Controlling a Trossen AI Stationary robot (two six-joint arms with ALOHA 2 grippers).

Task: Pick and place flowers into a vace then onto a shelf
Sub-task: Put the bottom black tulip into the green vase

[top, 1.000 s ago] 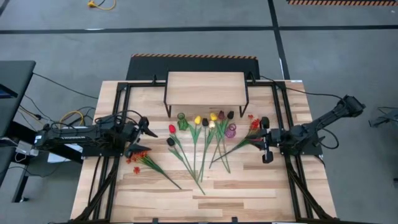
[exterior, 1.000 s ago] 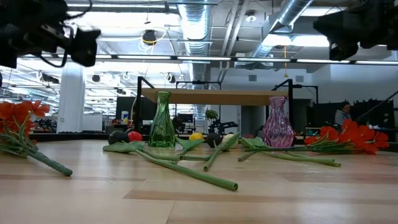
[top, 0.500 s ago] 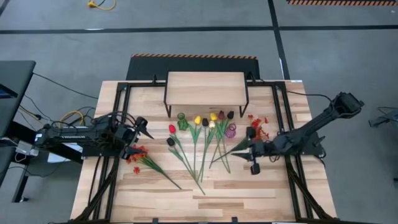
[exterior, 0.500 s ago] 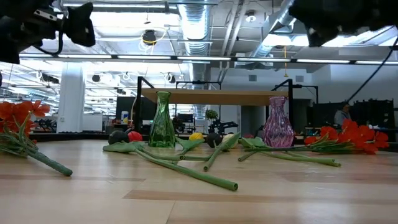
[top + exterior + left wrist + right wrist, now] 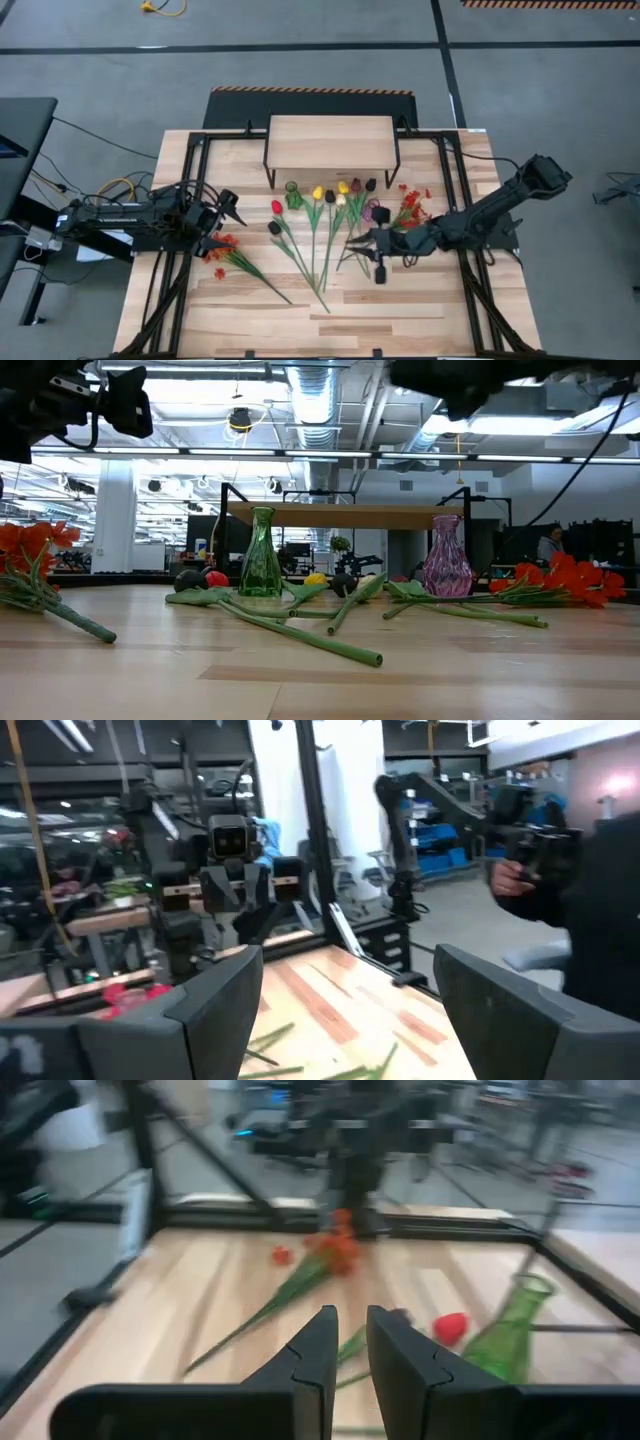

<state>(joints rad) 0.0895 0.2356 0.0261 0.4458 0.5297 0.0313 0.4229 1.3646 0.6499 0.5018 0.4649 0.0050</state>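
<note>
The flowers [image 5: 322,232] lie loose on the middle of the table: tulips with long green stems, plus one red-orange spray at the left [image 5: 226,256] and one at the right [image 5: 408,210]. A green vase [image 5: 293,195] and a purple vase [image 5: 371,210] stand upright among them. The shelf [image 5: 331,143] stands behind them. My right gripper [image 5: 358,245] hovers above the stems right of centre, shut with only a narrow slit and nothing in it [image 5: 348,1348]. At the table's left side my left gripper [image 5: 227,220] stands open and empty [image 5: 345,1010], raised above the left spray.
Black frame rails [image 5: 197,190] run along both sides of the table and behind the shelf. Bare wood lies along the near edge [image 5: 330,325]. In the low view the green vase [image 5: 261,553] and the purple vase [image 5: 444,556] stand in front of the shelf [image 5: 345,515].
My right gripper has swung from the table's right side toward its middle and now hangs over the flower stems. Its fingers have stayed as they were. My left gripper has stayed in place and rolled slightly. No flower or vase has moved.
</note>
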